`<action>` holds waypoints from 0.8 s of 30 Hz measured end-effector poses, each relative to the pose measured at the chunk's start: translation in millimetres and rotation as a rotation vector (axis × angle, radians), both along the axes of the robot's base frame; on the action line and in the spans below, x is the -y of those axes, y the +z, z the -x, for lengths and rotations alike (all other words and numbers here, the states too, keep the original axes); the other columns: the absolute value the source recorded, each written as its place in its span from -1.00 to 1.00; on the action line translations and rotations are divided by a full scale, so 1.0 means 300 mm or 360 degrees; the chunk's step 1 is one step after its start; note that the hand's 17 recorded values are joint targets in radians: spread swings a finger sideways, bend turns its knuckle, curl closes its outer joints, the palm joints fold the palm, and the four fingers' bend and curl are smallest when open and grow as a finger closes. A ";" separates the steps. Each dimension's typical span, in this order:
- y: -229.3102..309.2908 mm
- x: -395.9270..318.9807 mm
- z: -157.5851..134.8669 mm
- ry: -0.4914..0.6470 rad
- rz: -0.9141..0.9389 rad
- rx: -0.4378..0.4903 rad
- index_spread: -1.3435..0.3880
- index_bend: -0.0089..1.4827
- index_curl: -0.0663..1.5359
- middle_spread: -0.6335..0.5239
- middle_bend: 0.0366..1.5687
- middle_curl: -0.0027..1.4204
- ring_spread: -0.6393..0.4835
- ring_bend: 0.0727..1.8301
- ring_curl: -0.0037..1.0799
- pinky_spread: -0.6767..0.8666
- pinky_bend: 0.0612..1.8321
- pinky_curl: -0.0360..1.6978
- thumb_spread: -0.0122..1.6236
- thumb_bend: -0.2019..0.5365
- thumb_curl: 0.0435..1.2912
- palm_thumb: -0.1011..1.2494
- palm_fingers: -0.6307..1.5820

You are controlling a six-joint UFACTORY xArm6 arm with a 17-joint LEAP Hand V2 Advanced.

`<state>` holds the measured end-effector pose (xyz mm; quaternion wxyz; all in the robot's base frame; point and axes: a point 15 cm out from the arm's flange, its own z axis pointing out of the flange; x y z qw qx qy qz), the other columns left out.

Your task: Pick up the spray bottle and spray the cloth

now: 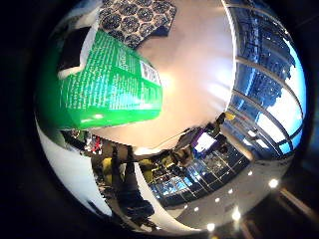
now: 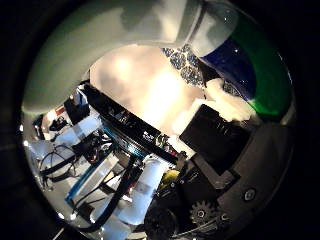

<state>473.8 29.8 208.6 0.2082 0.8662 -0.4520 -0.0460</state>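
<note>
Pale tabletop [image 1: 199, 74], glazed wall [image 1: 264, 79] beyond.

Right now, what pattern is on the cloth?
Dark cloth with pale round medallions, clearest in the little finger side view.

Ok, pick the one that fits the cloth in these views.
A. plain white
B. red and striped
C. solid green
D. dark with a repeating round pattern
D: the cloth lying on the table is dark with pale round motifs, beyond the green spray bottle.

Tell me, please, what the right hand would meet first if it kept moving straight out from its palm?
Most likely the green spray bottle: it fills much of the little finger side view, so it sits right at the palm. Past it lie the table and the patterned cloth.
</note>
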 end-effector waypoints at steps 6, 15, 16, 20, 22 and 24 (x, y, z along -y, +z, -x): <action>0.065 0.034 -0.045 -0.0052 0.0010 0.0009 0.25 0.47 0.12 -0.12 0.73 -0.01 -0.20 0.52 0.23 -0.39 0.15 0.49 -0.04 -0.51 0.24 0.60 0.60; -0.048 0.020 -0.049 -0.0051 0.0026 -0.0066 0.25 0.47 0.12 -0.12 0.73 -0.01 -0.20 0.52 0.24 -0.40 0.15 0.50 -0.06 -0.51 0.26 0.61 0.59; -0.045 0.017 -0.050 -0.0046 0.0024 -0.0064 0.25 0.47 0.12 -0.12 0.73 -0.01 -0.20 0.52 0.24 -0.40 0.15 0.50 -0.06 -0.51 0.26 0.61 0.59; 0.000 0.010 -0.048 -0.0048 0.0007 -0.0035 0.25 0.47 0.11 -0.12 0.73 -0.01 -0.20 0.52 0.25 -0.40 0.15 0.50 -0.05 -0.51 0.26 0.60 0.59; 0.043 0.005 -0.048 -0.0052 -0.0008 0.0000 0.25 0.47 0.11 -0.12 0.73 -0.01 -0.20 0.51 0.25 -0.40 0.15 0.50 -0.06 -0.51 0.27 0.61 0.59; 0.091 -0.009 -0.048 -0.0053 -0.0034 0.0042 0.25 0.47 0.11 -0.12 0.73 -0.01 -0.21 0.51 0.25 -0.40 0.15 0.50 -0.06 -0.51 0.27 0.61 0.60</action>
